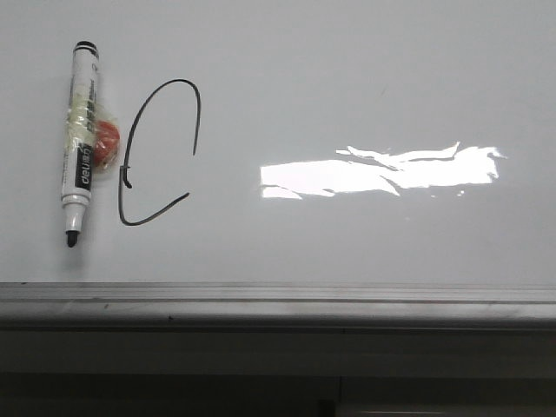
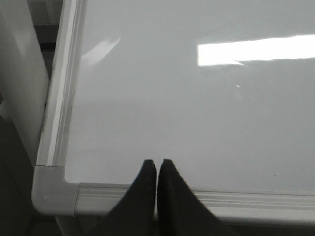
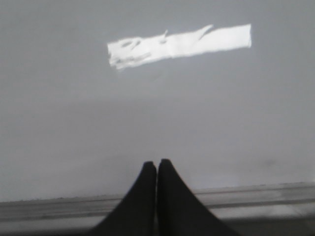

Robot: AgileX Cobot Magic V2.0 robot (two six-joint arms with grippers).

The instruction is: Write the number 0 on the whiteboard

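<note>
- The whiteboard [image 1: 365, 95] is seen filling the front view, with its grey metal rail [image 1: 278, 300] running along the near edge
- The number 0 [image 1: 156, 152] is drawn as a thin dark loop on the left part of the board; the loop is left unclosed on its right side, so it reads like a C
- A marker [image 1: 81, 143] is laid flat on the board just left of the loop, uncapped tip toward the rail, with tape and a small red-orange piece [image 1: 104, 143] wrapped at mid-barrel
- A bright glare patch [image 1: 382, 171] is seen to the right of the loop, well apart from it
- The left end effector [image 2: 157, 163] is clenched, its fingertips [image 2: 147, 169] pressed together with nothing between them; it is held over the rail near a board corner [image 2: 49, 191]
- The right end effector [image 3: 157, 163] is likewise clenched and holds nothing, poised over the rail with the glare patch ahead
- The loop and the marker are seen in neither wrist view, and neither end effector appears in the front view, so the drawn figure lies apart from both
</note>
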